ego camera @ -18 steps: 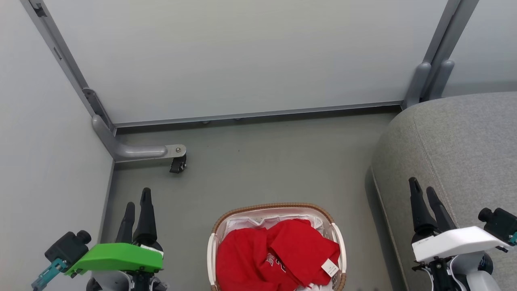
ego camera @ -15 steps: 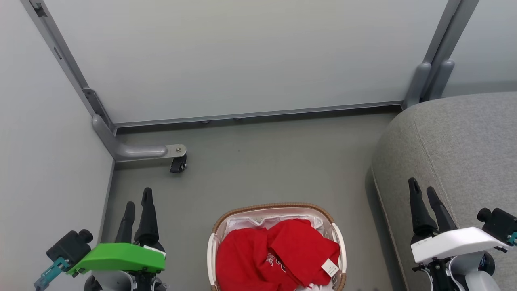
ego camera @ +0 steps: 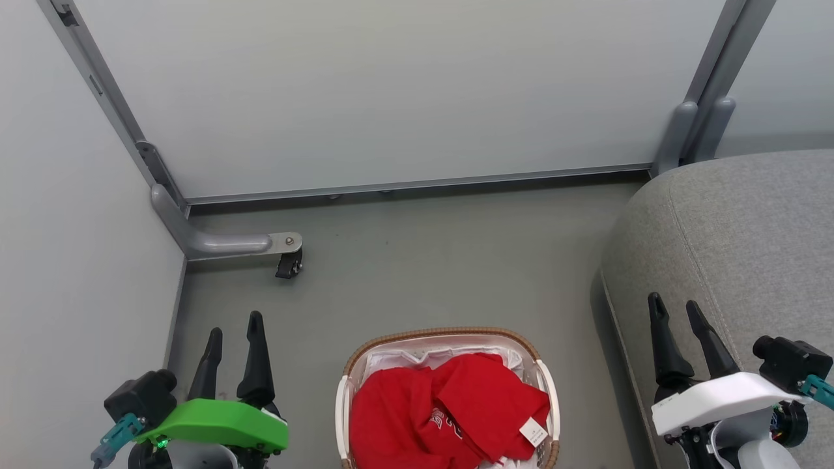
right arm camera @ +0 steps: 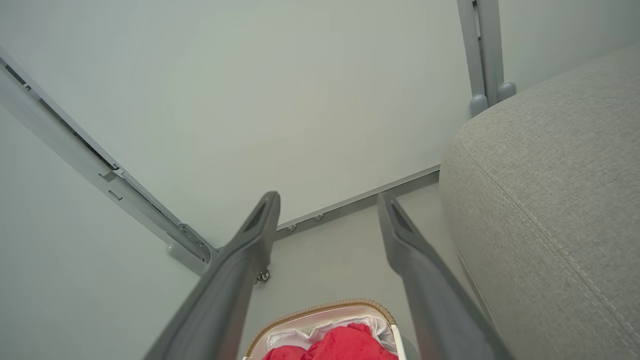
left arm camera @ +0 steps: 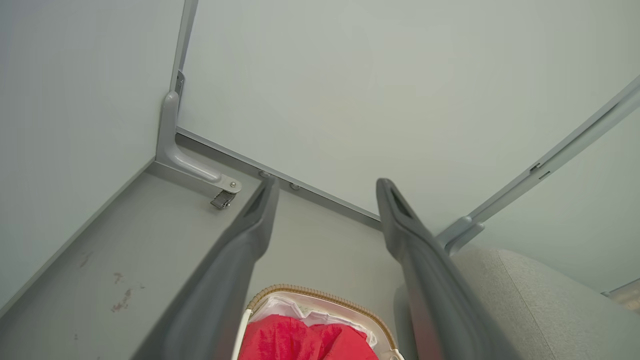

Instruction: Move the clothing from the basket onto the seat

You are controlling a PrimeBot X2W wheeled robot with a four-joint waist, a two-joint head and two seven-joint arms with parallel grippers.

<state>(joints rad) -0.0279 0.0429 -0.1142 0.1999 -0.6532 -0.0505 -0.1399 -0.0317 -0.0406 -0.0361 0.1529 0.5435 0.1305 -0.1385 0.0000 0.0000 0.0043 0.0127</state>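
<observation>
I'm looking down into a corner of pale grey wall panels (ego camera: 391, 98) on metal frames, with a dull grey-green floor (ego camera: 423, 260) below. At the far left, a grey bracket (ego camera: 221, 244) sticks out from the frame's foot with a small black caster (ego camera: 288, 266) under its end.

Nearer me on that side, my left gripper (ego camera: 235, 324) sits over the floor beside the left wall, under its green cover. Its two dark fingers are spread apart and hold nothing. In its wrist view the basket's far rim shows low between them.

The basket (ego camera: 443, 333) stands on the floor at the bottom middle, between my two arms and touching neither. The clothing (ego camera: 449, 410) is all inside it, a crumpled red heap with some white lettering and a small white tag (ego camera: 533, 431) on its right side. White fabric (ego camera: 397, 358) shows behind the red, along the far inner wall.

My right gripper (ego camera: 672, 301) is under its white cover, seen against the near left edge of the seat. Its fingers are parted too and empty. I can't tell whether it touches the cushion.

The seat (ego camera: 749, 234) takes up the right side, light grey woven fabric with a rounded corner and a stitched seam, just beside the basket but apart from it
</observation>
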